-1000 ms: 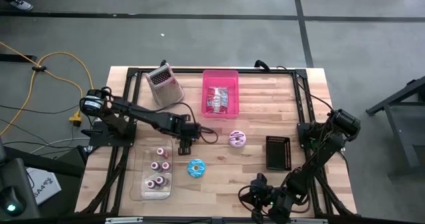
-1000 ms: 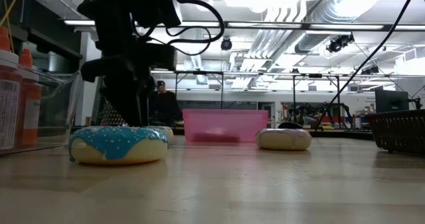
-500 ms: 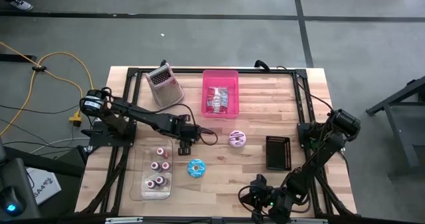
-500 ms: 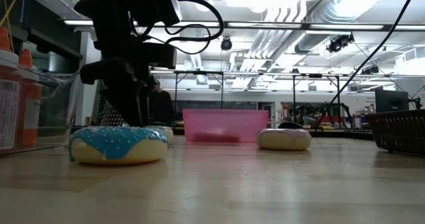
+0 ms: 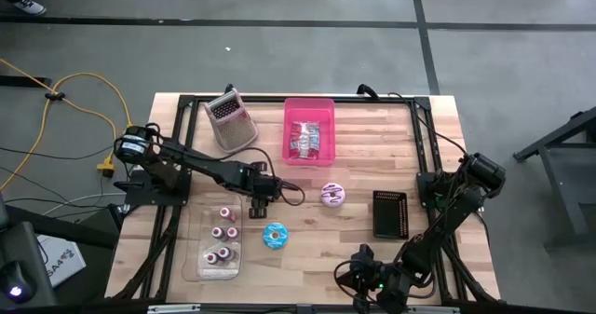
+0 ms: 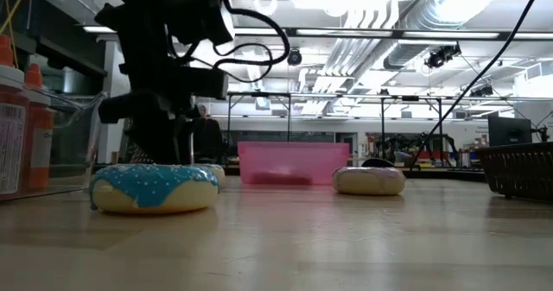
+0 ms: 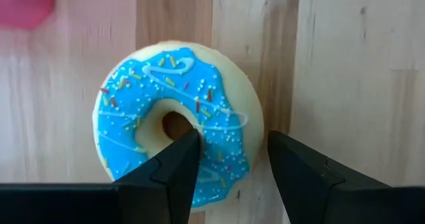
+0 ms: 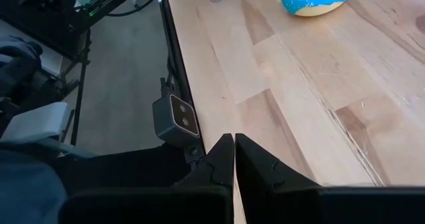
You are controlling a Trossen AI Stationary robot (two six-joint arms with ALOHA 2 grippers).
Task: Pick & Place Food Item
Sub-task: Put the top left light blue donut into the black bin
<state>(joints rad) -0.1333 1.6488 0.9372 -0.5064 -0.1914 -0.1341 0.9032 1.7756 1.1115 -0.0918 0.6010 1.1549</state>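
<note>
Since a second ago the left arm has shifted slightly, its gripper (image 5: 260,205) sitting a touch lower over the table in the low view; nothing else has budged.

So, biggest stuff first: wooden table (image 5: 363,146) with a black frame around it. At the far side there's a pink bin (image 5: 308,129) with some wrapped items inside, and a metal grater (image 5: 230,118) just to its left. Near the left front sits a clear tray (image 5: 199,249) holding small pink-topped bottles. A black basket (image 5: 391,213) is over on the right side.

The blue donut (image 7: 172,121) with sprinkles lies flat on the wood, between the clear tray and the table's middle. The left gripper hovers right above it, fingers (image 7: 174,171) spread apart and holding nothing; in the wrist view they frame the donut's near edge. A pink donut (image 5: 333,195) lies apart from it, nearer the basket.

The right gripper (image 8: 234,151) is parked at the front edge of the table, fingers pressed together, empty.
</note>
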